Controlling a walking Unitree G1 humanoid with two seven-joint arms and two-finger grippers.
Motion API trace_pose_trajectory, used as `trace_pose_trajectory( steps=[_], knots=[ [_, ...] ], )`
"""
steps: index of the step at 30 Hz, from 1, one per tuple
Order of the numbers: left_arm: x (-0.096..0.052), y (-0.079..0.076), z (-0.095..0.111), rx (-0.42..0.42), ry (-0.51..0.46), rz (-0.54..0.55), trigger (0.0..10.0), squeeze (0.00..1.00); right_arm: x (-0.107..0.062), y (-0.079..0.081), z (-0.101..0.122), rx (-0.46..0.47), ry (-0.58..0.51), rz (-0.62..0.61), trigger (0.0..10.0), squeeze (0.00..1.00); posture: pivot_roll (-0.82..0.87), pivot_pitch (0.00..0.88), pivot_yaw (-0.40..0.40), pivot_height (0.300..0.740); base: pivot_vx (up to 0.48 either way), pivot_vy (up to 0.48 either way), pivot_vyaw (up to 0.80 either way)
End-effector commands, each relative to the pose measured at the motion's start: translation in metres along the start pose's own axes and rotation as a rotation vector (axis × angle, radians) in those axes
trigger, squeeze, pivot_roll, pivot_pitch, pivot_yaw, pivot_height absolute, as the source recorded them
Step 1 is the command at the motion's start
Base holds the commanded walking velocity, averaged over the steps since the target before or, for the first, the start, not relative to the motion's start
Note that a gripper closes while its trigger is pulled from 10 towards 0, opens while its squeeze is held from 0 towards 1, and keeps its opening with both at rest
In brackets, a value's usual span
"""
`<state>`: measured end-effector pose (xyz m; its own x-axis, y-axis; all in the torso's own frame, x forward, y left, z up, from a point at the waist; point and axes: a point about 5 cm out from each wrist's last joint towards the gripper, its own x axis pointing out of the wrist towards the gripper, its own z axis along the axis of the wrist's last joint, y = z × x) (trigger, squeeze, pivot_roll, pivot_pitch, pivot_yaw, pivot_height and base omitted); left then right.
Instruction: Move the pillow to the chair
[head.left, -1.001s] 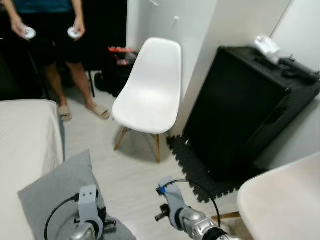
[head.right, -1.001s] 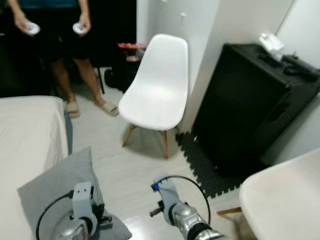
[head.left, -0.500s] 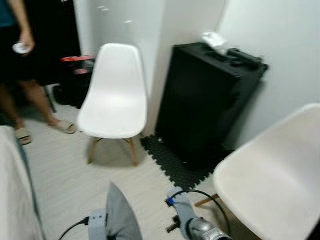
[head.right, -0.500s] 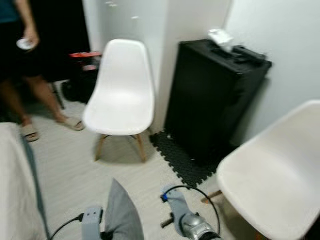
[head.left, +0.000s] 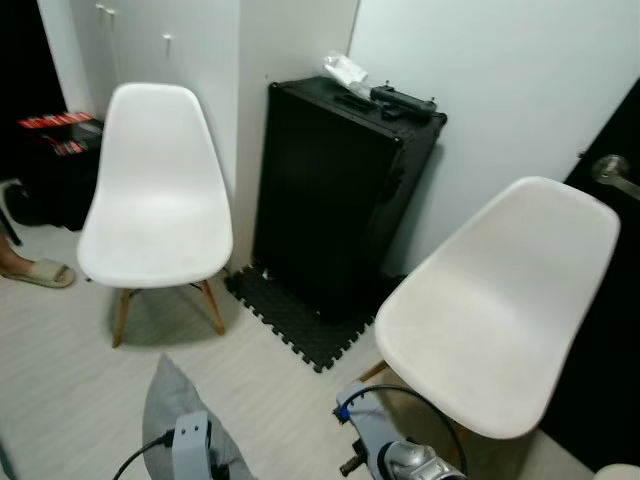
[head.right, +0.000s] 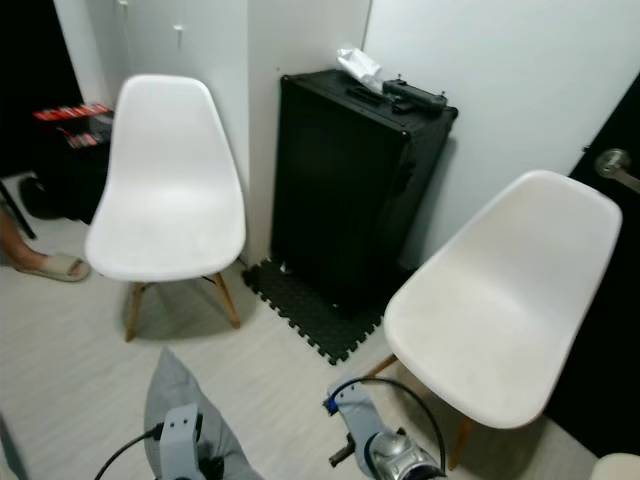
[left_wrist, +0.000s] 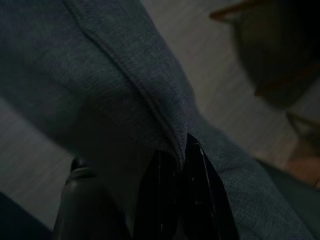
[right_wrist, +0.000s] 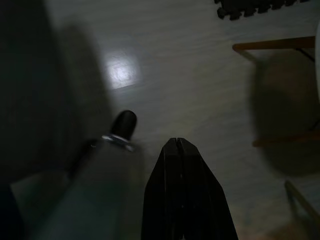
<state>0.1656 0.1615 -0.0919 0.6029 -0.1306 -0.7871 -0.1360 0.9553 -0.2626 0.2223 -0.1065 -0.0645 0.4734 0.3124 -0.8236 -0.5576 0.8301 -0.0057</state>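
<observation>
A grey pillow (head.left: 165, 400) hangs low at the bottom left of the eye views, above the floor. My left gripper (left_wrist: 181, 150) is shut on the pillow (left_wrist: 120, 85), its black fingers pinching the seam edge. One white chair (head.left: 155, 215) stands by the wall at the left. A second white chair (head.left: 495, 310) stands close at the right, in front of me. My right gripper (right_wrist: 176, 142) is shut with nothing in it and points at the floor beside that chair's wooden legs. The right wrist (head.left: 395, 460) sits at the bottom centre.
A tall black case (head.left: 335, 200) with small items on top stands against the wall between the chairs, on a black foam mat (head.left: 295, 320). A person's sandalled foot (head.left: 35, 272) is at the far left. A dark door with a handle (head.left: 612, 172) is at the right.
The camera has turned right: the bed and most of the person have left view, and the second white chair now sits close in front. The pillow stays held by the left gripper.
</observation>
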Motion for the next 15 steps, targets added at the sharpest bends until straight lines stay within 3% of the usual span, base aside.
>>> trace_pose_trajectory(
  steps=[1, 8, 9, 15],
  knots=[
    [0.0023, -0.0083, 0.0029, 0.002, -0.014, -0.028, 10.0, 0.0, -0.0011, -0.0037, -0.0027, -0.009, 0.009, -0.007, 10.0, 0.0, 0.08, 0.0, -0.144, 0.716, 0.0, 0.0, -0.76],
    [0.0033, -0.0178, -0.0019, -0.015, -0.008, -0.047, 10.0, 0.0, -0.003, -0.009, -0.0068, -0.038, 0.027, -0.003, 10.0, 0.0, 0.06, 0.0, -0.153, 0.716, 0.0, 0.0, -0.76],
    [0.0033, -0.0182, -0.0022, -0.004, -0.004, -0.052, 10.0, 0.0, -0.003, -0.0087, -0.0078, -0.077, 0.037, -0.007, 10.0, 0.0, 0.06, 0.0, -0.147, 0.716, 0.0, 0.0, 0.0],
    [0.0032, -0.0144, 0.0015, -0.002, -0.015, -0.042, 10.0, 0.0, -0.001, -0.001, -0.0037, -0.078, 0.022, 0.03, 10.0, 0.0, 0.07, 0.0, -0.15, 0.716, 0.0, 0.0, 0.0]
  ],
)
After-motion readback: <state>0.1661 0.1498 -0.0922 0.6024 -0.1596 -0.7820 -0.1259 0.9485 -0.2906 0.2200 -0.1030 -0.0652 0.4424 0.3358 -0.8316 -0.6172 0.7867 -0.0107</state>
